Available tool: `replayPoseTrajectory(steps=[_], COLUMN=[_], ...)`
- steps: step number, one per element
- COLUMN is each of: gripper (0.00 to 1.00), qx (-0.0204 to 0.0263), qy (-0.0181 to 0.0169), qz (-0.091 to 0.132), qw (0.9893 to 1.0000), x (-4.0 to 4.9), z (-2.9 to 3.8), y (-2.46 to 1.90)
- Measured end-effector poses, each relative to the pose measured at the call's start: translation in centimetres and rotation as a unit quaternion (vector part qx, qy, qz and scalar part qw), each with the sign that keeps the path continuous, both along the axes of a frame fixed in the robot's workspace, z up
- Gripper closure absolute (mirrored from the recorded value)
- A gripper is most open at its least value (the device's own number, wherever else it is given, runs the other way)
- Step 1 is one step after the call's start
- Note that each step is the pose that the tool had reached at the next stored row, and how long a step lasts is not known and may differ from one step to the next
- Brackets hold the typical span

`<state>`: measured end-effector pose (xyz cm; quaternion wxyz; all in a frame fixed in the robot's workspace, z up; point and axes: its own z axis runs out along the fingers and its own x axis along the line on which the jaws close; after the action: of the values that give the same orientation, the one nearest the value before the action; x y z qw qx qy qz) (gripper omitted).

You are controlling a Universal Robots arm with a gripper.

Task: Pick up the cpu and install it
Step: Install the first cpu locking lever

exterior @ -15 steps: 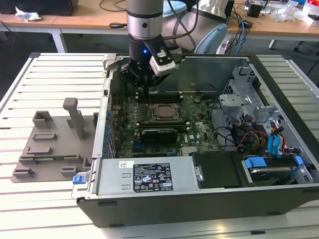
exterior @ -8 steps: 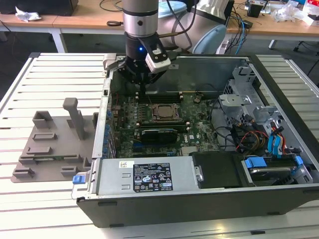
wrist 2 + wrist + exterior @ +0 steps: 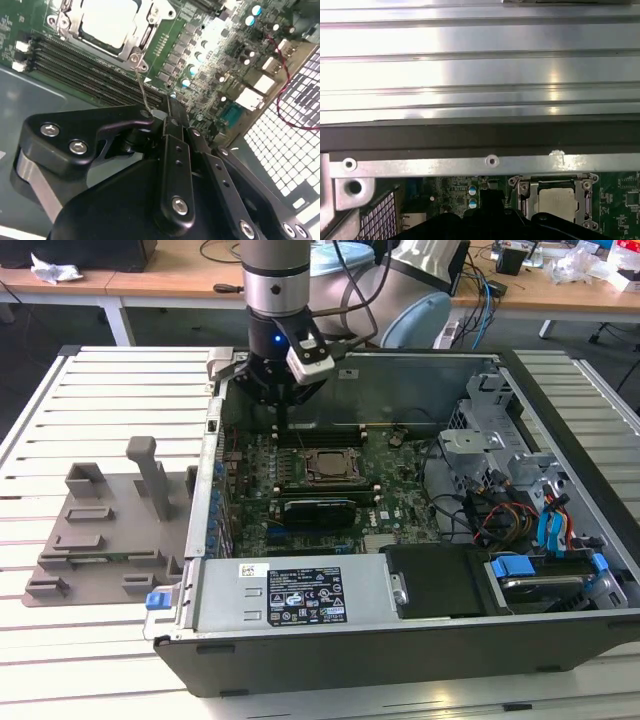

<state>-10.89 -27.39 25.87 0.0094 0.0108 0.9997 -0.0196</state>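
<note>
The cpu [image 3: 327, 466] lies flat in the motherboard socket in the middle of the open computer case, its silver top framed by the metal load plate. It also appears in the second wrist view, cpu [image 3: 107, 20], and in the first wrist view, cpu [image 3: 557, 201]. My gripper [image 3: 283, 426] hangs over the memory slots just behind the socket, toward the exterior view's left, and holds no chip. Its black fingers [image 3: 172, 117] are drawn together. A thin wire lever [image 3: 142, 90] runs from the socket corner to the fingertips; I cannot tell whether it is pinched.
The case's rear wall [image 3: 485, 137] stands close behind the gripper. A grey fixture tray [image 3: 110, 530] sits on the slatted table at the exterior view's left. A power supply [image 3: 300, 595] fills the near side, with drive cages and cables [image 3: 510, 510] on the right.
</note>
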Motion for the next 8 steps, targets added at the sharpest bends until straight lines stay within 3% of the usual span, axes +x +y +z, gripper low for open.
replayPoseTrajectory(steps=[5,8], gripper=[0.89,0.89], qx=[0.0,0.0], qy=[0.0001,0.0], qz=[0.009,0.009], qw=[1.0,1.0], x=[1.23,1.42], z=[-0.03,-0.03], y=[0.03,0.03])
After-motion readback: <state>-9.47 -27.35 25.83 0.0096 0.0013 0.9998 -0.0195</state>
